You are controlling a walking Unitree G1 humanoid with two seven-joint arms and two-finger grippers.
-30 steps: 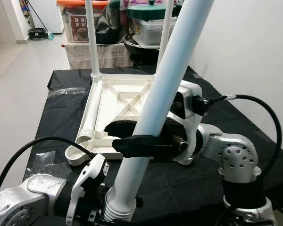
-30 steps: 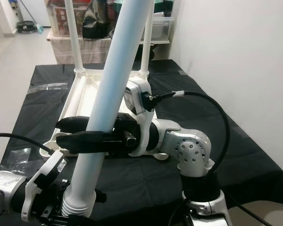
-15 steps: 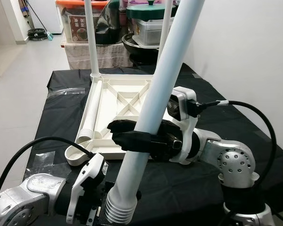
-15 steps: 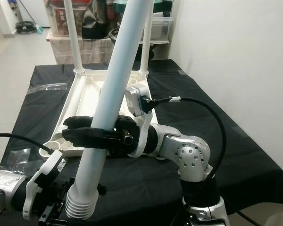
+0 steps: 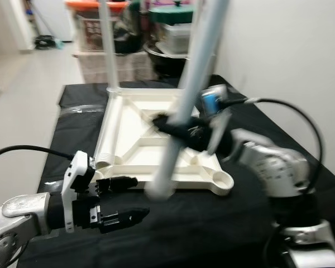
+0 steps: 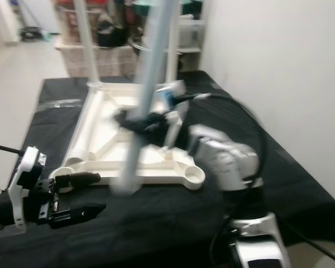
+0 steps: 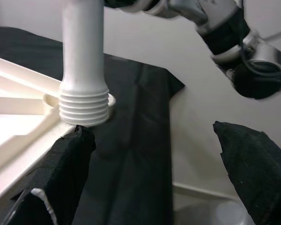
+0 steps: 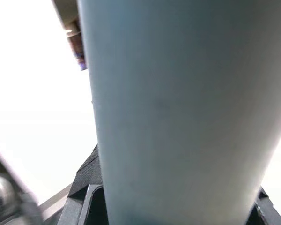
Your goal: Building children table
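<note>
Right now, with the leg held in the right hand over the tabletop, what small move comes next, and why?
Probably shift the threaded end of the leg toward the open near-right corner socket and stand it more upright. The right hand is shut on the tilted leg, whose end hangs near the upturned tabletop's front edge, short of that socket. The left hand is open, apart from it.

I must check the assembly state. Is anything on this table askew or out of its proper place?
Yes. The white leg in the right pincer leans, its threaded end in the air near a corner socket of the upturned tabletop, not seated. Another loose leg lies inside the frame. The left pincer is open and holds nothing.
</note>
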